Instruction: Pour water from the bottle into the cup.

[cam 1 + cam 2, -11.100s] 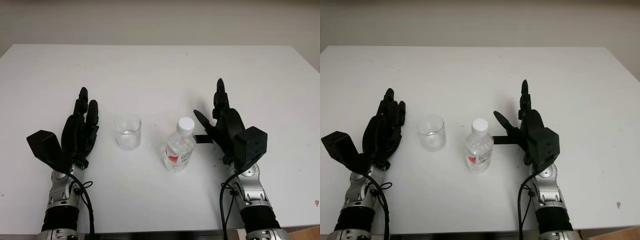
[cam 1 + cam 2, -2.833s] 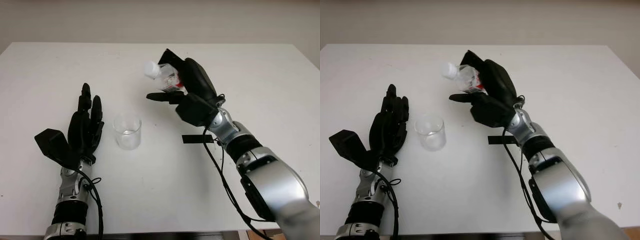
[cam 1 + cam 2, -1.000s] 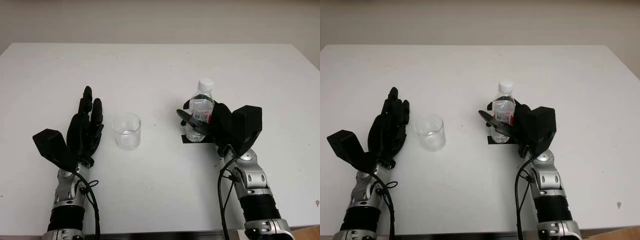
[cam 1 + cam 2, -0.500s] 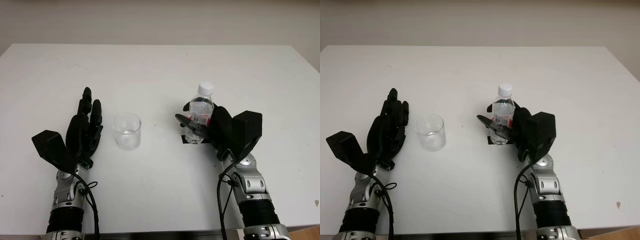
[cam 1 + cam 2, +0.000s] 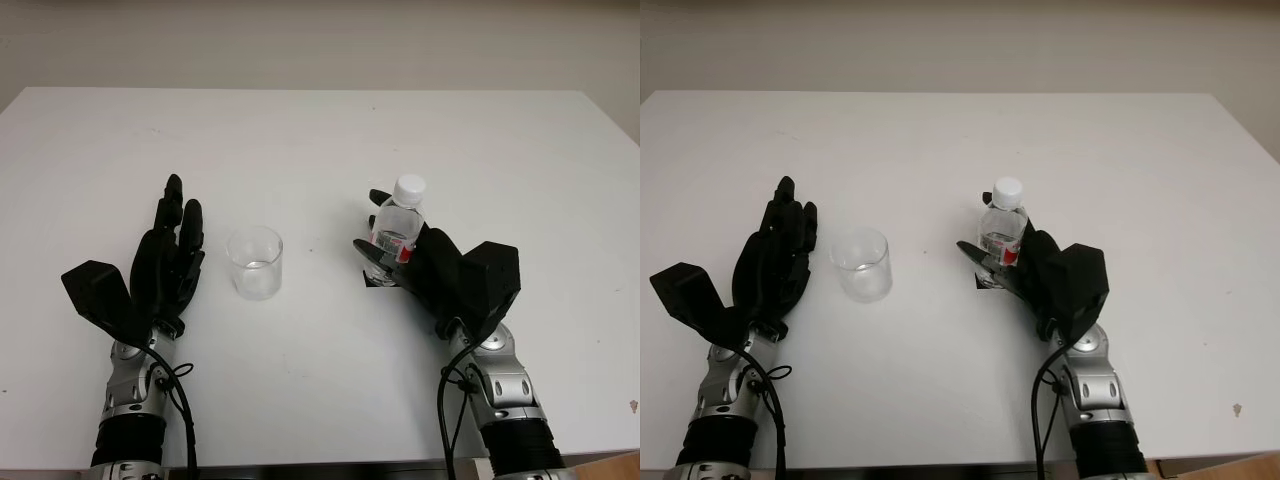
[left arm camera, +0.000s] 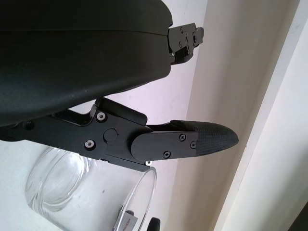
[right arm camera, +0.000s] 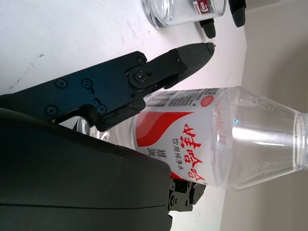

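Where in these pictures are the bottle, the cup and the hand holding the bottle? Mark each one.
bottle [image 5: 398, 229]: left eye view, on its clear shoulder above the label.
cup [image 5: 255, 264]: left eye view, on its glass wall.
right hand [image 5: 435, 275]: left eye view, on the black palm shell.

Even, diffuse overhead light; white table rendered bright, without hard glare. Soft, short shadows cast beneath both hands. Highlights noted on the bottle and cup in wrist views. Close black shells rendered dark and slightly soft.
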Robot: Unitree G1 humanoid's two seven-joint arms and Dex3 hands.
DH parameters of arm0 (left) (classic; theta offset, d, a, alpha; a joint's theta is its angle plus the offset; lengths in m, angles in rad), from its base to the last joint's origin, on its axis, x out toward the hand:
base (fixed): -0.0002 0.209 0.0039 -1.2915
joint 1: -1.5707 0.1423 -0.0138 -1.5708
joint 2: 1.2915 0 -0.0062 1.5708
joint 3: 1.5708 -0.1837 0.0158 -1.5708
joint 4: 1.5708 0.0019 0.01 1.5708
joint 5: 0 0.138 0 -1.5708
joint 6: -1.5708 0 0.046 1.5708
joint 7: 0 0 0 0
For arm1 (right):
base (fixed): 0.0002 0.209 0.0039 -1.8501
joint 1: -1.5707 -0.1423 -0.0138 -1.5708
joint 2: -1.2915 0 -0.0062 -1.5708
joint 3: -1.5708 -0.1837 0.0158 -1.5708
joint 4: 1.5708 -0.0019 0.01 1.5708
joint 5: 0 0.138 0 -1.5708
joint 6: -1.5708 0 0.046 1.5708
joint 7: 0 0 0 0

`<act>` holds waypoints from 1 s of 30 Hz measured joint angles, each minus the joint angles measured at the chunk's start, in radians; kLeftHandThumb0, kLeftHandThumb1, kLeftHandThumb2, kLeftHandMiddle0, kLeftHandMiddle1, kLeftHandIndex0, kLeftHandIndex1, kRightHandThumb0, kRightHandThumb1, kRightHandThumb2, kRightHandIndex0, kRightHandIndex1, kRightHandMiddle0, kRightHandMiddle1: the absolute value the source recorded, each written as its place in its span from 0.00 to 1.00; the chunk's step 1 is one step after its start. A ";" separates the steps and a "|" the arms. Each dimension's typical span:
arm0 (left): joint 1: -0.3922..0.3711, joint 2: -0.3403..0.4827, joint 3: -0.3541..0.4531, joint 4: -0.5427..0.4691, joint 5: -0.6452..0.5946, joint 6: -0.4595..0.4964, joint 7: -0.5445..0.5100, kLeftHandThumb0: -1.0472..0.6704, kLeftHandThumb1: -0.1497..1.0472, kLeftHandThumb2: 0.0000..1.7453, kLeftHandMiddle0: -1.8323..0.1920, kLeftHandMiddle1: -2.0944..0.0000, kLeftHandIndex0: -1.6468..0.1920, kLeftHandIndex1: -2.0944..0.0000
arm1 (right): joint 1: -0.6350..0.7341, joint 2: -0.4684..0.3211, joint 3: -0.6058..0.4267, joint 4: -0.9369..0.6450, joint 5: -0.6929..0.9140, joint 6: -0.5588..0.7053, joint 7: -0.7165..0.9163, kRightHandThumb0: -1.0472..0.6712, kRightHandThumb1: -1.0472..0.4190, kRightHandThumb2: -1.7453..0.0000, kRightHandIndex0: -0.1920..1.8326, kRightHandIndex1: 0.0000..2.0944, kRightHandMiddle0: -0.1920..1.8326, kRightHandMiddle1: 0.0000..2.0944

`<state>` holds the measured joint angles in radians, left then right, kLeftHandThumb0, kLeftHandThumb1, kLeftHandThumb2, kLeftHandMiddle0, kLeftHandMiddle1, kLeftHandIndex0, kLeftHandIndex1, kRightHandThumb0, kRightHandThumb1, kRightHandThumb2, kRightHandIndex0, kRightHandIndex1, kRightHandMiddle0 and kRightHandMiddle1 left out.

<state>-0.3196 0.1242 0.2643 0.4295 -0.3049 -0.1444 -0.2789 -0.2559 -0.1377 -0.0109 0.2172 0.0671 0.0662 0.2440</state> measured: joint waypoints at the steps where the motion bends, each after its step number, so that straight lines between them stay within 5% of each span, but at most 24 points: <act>1: 0.000 0.000 0.000 0.000 0.000 0.001 0.001 0.19 1.00 0.23 0.96 0.97 0.97 0.97 | 0.003 -0.001 0.000 0.000 0.002 -0.004 0.005 0.17 0.09 0.97 0.02 0.02 0.05 0.08; 9: 0.000 0.010 0.000 0.001 0.000 0.002 0.001 0.20 1.00 0.24 0.97 0.97 0.97 0.97 | 0.031 -0.026 -0.011 0.001 0.017 -0.049 0.061 0.14 0.10 0.97 0.00 0.00 0.00 0.00; 30: -0.008 0.017 -0.002 0.017 -0.005 0.002 -0.009 0.20 1.00 0.24 0.97 0.98 0.98 0.98 | 0.063 -0.019 -0.039 0.058 0.013 -0.240 0.025 0.04 0.09 0.97 0.00 0.00 0.00 0.00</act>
